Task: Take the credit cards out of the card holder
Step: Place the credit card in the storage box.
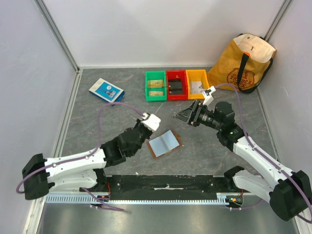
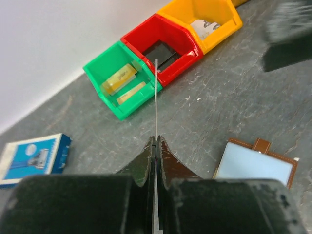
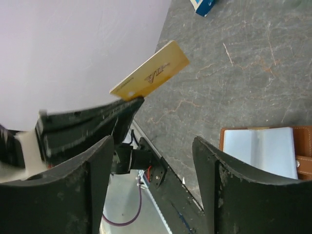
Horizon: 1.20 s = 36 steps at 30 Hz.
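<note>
The left gripper [image 2: 155, 141] is closed: both fingers [image 2: 142, 161] meet on a credit card [image 2: 156, 97], seen edge-on as a thin pale line running up towards the red bin [image 2: 181, 69]. The green bin [image 2: 139, 106] holds two tan cards [image 2: 119, 78]. The red bin holds a dark item [image 2: 158, 52]. The yellow bin [image 2: 222, 38] holds a pale item [image 2: 204, 27]. A blue-and-white box [image 2: 31, 158] lies at back left on the desk [image 2: 234, 97]. The card holder [image 2: 253, 165] lies open at front centre, pale blue face up.
</note>
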Each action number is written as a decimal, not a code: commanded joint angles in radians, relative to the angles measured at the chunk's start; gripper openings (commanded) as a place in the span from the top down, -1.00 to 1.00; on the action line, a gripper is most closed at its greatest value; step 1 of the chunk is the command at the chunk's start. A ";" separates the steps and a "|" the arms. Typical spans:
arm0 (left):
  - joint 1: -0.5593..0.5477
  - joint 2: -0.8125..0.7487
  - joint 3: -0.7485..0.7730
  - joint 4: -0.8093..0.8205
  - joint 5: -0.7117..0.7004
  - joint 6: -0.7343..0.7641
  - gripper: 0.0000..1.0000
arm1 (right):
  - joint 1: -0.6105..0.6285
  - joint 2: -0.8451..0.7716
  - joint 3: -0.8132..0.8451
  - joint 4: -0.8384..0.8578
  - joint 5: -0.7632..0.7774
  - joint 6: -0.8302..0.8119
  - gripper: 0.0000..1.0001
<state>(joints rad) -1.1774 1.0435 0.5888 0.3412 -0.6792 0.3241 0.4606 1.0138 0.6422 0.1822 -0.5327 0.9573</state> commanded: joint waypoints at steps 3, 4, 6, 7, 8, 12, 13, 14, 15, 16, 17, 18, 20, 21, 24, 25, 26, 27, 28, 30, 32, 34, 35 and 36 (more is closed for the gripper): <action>0.272 -0.097 -0.004 -0.189 0.479 -0.465 0.97 | 0.000 -0.063 0.024 0.008 0.054 -0.150 -0.67; 0.332 -0.096 -0.003 -0.189 0.533 -0.515 0.96 | 0.000 -0.070 0.027 -0.013 0.068 -0.184 -0.71; 0.416 -0.074 0.005 -0.180 0.653 -0.584 0.96 | 0.000 -0.086 0.025 -0.045 0.098 -0.248 -0.74; 0.458 -0.059 0.009 -0.168 0.702 -0.621 0.96 | 0.000 -0.098 0.019 -0.058 0.109 -0.282 -0.78; 0.499 -0.045 0.011 -0.148 0.754 -0.654 0.96 | 0.000 -0.110 0.011 -0.061 0.123 -0.307 -0.79; 0.639 0.051 0.045 -0.078 0.914 -0.787 0.97 | 0.000 -0.152 -0.009 -0.095 0.151 -0.405 -0.87; 0.666 0.085 0.060 -0.061 0.940 -0.810 0.97 | 0.000 -0.158 -0.013 -0.101 0.152 -0.420 -0.87; 0.686 0.113 0.083 -0.051 0.955 -0.835 0.96 | 0.000 -0.168 -0.018 -0.104 0.154 -0.434 -0.87; 0.709 0.150 0.104 -0.041 0.966 -0.852 0.96 | 0.000 -0.179 -0.025 -0.107 0.157 -0.442 -0.87; 0.725 0.182 0.132 -0.034 0.969 -0.870 0.96 | -0.002 -0.185 -0.032 -0.105 0.161 -0.451 -0.87; 0.746 0.223 0.175 -0.034 0.969 -0.887 0.97 | 0.000 -0.195 -0.036 -0.107 0.165 -0.462 -0.87; 0.763 0.266 0.204 -0.034 0.974 -0.905 0.96 | 0.001 -0.201 -0.042 -0.107 0.166 -0.468 -0.87; 0.794 0.355 0.279 -0.033 0.978 -0.934 0.96 | 0.000 -0.216 -0.052 -0.110 0.172 -0.489 -0.88; 0.803 0.398 0.323 -0.037 0.977 -0.944 0.97 | 0.000 -0.222 -0.056 -0.113 0.177 -0.497 -0.88; 0.823 0.541 0.466 -0.094 0.960 -0.956 0.96 | 0.000 -0.241 -0.062 -0.138 0.195 -0.532 -0.89; 0.831 0.591 0.520 -0.120 0.952 -0.956 0.96 | 0.000 -0.245 -0.062 -0.148 0.203 -0.545 -0.90; 0.837 0.634 0.567 -0.151 0.943 -0.956 0.96 | 0.001 -0.251 -0.062 -0.159 0.209 -0.555 -0.91; 0.844 0.685 0.618 -0.178 0.937 -0.956 0.97 | 0.000 -0.257 -0.064 -0.170 0.214 -0.568 -0.91; 0.854 0.735 0.658 -0.191 0.941 -0.956 0.96 | 0.000 -0.264 -0.067 -0.179 0.221 -0.575 -0.91; 0.861 0.826 0.745 -0.220 0.951 -0.953 0.96 | 0.000 -0.271 -0.072 -0.181 0.237 -0.591 -0.92; 0.864 0.898 0.833 -0.266 0.952 -0.935 0.97 | 0.000 -0.276 -0.075 -0.210 0.243 -0.601 -0.92; 0.863 0.966 0.920 -0.326 0.957 -0.919 0.96 | 0.000 -0.276 -0.075 -0.216 0.247 -0.612 -0.92; 0.863 0.996 0.959 -0.335 0.955 -0.915 0.96 | 0.000 -0.274 -0.076 -0.217 0.250 -0.617 -0.92; 0.863 1.021 0.991 -0.362 0.955 -0.912 0.96 | 0.000 -0.271 -0.075 -0.220 0.250 -0.618 -0.92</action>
<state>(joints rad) -0.3157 1.9877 1.4418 0.0872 0.2619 -0.5938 0.4606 0.7490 0.5724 -0.0235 -0.3111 0.3870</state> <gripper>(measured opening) 0.025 0.959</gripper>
